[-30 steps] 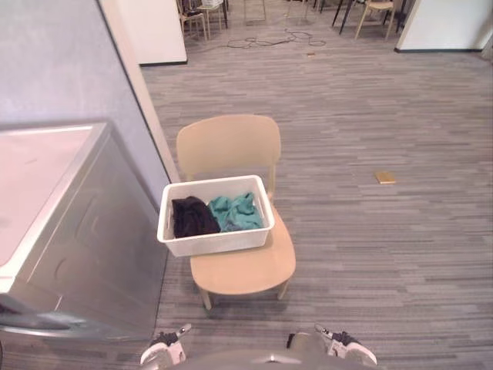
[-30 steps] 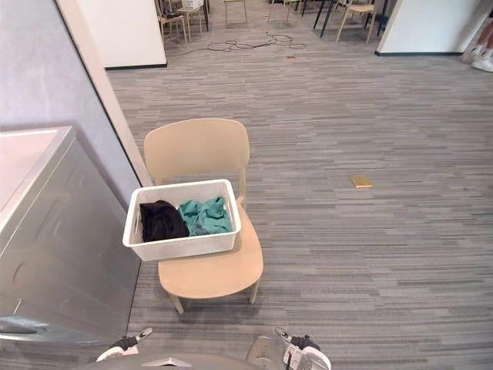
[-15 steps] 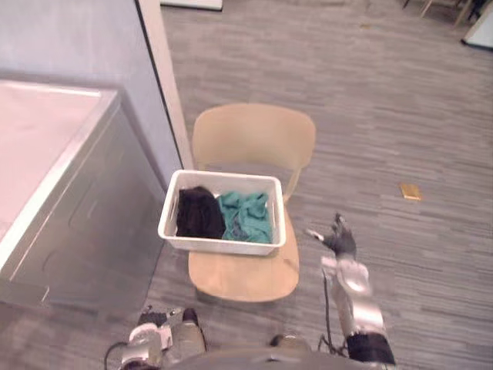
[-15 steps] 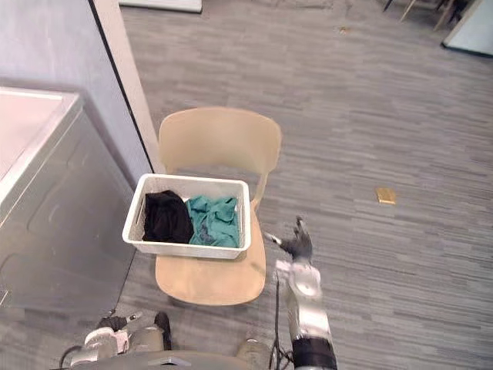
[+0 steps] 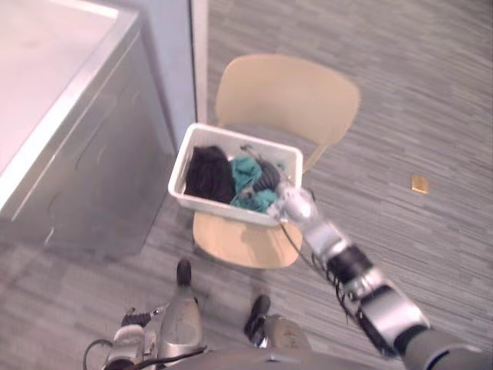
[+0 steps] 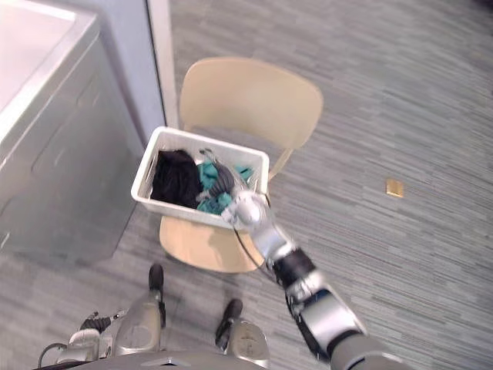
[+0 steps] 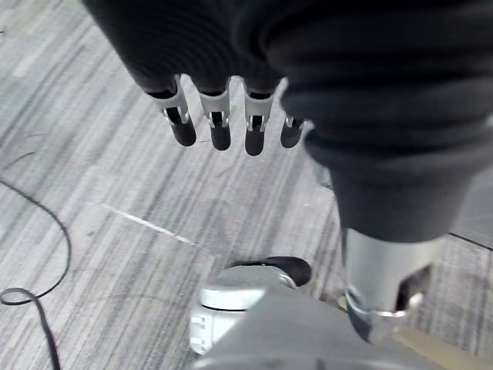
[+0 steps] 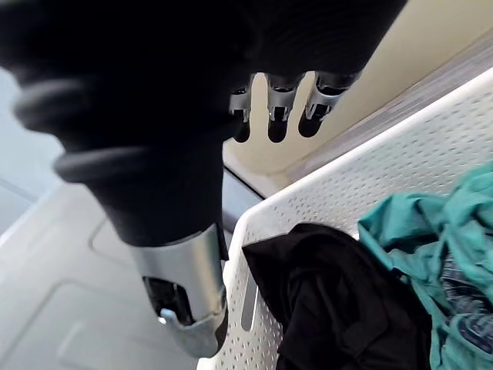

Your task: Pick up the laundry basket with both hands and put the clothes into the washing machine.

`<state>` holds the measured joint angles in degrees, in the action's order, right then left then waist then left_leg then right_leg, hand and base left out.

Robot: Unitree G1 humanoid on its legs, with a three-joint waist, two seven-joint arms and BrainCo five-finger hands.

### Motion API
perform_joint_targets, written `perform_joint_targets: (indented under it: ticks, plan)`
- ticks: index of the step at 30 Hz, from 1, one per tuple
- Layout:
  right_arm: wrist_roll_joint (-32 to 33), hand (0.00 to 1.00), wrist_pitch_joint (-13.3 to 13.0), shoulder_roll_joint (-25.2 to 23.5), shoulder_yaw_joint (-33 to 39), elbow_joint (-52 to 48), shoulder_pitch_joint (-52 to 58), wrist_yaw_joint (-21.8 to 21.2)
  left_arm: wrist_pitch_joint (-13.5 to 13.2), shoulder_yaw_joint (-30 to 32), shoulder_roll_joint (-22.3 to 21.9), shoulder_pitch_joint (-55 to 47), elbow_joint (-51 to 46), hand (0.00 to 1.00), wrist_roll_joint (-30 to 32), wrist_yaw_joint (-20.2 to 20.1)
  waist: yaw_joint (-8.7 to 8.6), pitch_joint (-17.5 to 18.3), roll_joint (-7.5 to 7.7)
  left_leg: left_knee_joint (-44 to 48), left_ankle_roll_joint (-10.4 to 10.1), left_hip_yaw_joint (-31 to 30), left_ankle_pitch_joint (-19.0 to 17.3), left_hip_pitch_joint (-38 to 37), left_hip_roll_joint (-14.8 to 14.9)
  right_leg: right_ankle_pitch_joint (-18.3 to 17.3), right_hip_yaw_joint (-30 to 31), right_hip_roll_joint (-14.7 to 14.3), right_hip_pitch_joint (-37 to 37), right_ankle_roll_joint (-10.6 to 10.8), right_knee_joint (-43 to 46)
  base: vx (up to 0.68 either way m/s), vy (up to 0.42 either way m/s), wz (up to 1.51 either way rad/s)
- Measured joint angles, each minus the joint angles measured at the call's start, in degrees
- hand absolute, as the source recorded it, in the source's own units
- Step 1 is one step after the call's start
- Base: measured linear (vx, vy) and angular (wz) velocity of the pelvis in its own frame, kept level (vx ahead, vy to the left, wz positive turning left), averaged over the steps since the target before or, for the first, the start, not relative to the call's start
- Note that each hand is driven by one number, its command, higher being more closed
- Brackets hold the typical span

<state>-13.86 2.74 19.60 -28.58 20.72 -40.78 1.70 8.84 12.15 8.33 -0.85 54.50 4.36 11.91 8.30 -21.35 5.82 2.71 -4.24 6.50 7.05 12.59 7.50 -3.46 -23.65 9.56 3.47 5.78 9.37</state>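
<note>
The fingers (image 8: 278, 119) of the right hand (image 5: 267, 177) are stretched out nearly straight in a loose row, and there is nothing between them and the thumb. The hand hangs over the right part of the white laundry basket (image 5: 212, 205), above the clothes; from the head views I cannot tell whether it touches the cloth. In its own wrist view the fingertips are clear of the garments and point towards the back of the chair (image 5: 289, 96).

The basket sits on the seat of this beige chair, towards the back of the seat, with neither hand on its rim. Inside it a black garment (image 5: 206, 173) lies on the side nearer the washing machine (image 5: 69, 131), and a teal garment (image 5: 245, 171) lies beside it, partly under the right hand. The machine (a silver-grey box with a pale top) stands on the robot's left, just beside the chair, and a pale wall edge (image 5: 199, 46) rises behind it.

The left hand (image 7: 219, 127) hangs low over the grey striped floor (image 5: 400, 100), its fingers relaxed and slightly parted, holding nothing.

A small tan object (image 5: 419, 183) lies on the floor well to the right of the chair.
</note>
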Motion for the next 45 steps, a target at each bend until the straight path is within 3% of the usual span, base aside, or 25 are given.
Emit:
perform_joint_targets:
  ticks: [5, 8, 15, 29, 45]
  plan:
    - [0.4, 0.00, 0.9, 5.8, -0.4, 8.7, -15.3, 0.2, 0.1, 0.0, 1.1, 0.4, -0.9, 0.00, -3.0, 1.7, 2.79, -5.2, 0.32, -2.1, 0.2, -3.5, 4.0, 4.5, 0.1, 0.6, -3.0, -0.6, 3.5, -0.7, 0.7, -0.11, 0.003, 0.32]
    - [1.4, 0.00, 1.5, 8.1, -0.3, 14.0, -20.8, 1.6, 0.0, -1.1, 1.5, 0.8, -1.1, 0.00, -4.3, 2.9, 3.91, -5.5, 0.49, -2.5, 0.4, -5.6, 5.6, 8.5, 0.1, 0.8, -5.0, -1.0, 6.5, -0.9, 1.2, -0.04, -0.033, 0.24]
    - [2.9, 0.00, 2.8, 8.1, 2.2, 20.4, -23.0, 4.6, -0.1, -2.5, 1.5, 4.6, -1.0, 0.00, -6.8, 5.2, 4.98, -5.6, 0.53, -4.0, -0.1, -8.7, 7.8, 13.4, 0.8, 0.7, -7.6, -1.9, 10.4, -1.2, 1.6, -0.03, -0.049, 0.14]
    - [3.4, 0.00, 4.0, 8.3, 4.6, 25.5, -28.3, 7.3, -2.0, -7.4, 1.1, 10.2, -3.8, 0.00, -12.0, 7.3, 5.18, -6.6, 0.63, -3.9, -1.1, -11.0, 9.5, 20.1, 2.9, 1.0, -8.9, -4.2, 16.0, -1.9, 1.7, -0.03, -0.061, -0.01]
    - [3.4, 0.00, 4.9, 2.7, 4.5, 24.7, -31.0, 9.1, -2.0, -6.5, 1.4, 11.4, -3.9, 0.00, -14.3, 9.1, 4.84, -6.8, 1.02, -4.0, -2.1, -12.8, 10.0, 23.5, 4.4, 0.2, -10.1, -6.1, 18.6, -2.7, 1.7, 0.02, -0.064, 0.00]
